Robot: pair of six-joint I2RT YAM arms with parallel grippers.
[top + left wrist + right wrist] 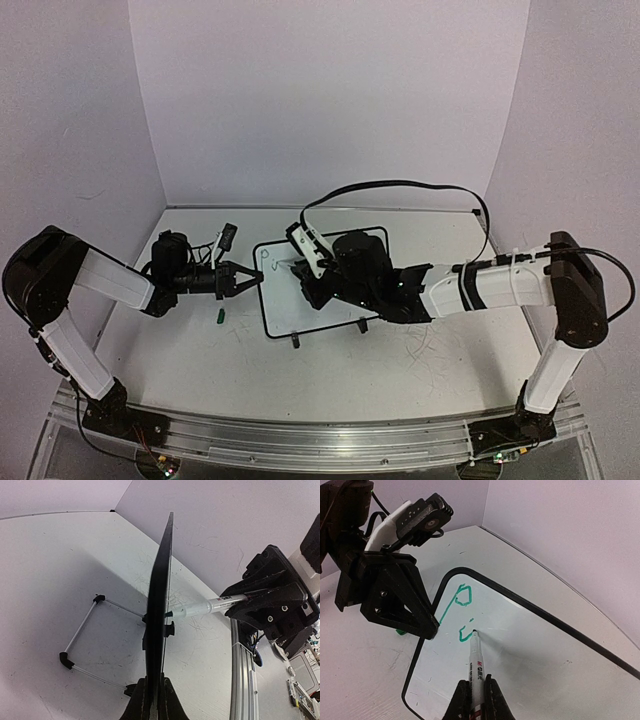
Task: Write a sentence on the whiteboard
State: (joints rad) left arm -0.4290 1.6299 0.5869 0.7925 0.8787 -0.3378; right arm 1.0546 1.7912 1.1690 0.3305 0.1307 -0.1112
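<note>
The whiteboard (300, 310) stands tilted on its wire stand (82, 630) at the table's middle. My left gripper (250, 277) is shut on the board's left rim (161, 605), which I see edge-on between its fingers (172, 705). My right gripper (476, 697) is shut on a white marker (476, 660). The marker's tip touches the board (535, 650) face. Of the sentence, only a green "P" (462, 597) and a small hooked stroke (464, 636) beside the tip are written. In the left wrist view, the marker (200, 609) meets the board from the right.
A small green marker cap (219, 318) lies on the table left of the board, below my left gripper. The board's two black feet (296, 339) rest toward the near edge. Faint grey scribbles mark the tabletop (430, 355) at the right. An aluminium rail (300, 435) runs along the near edge.
</note>
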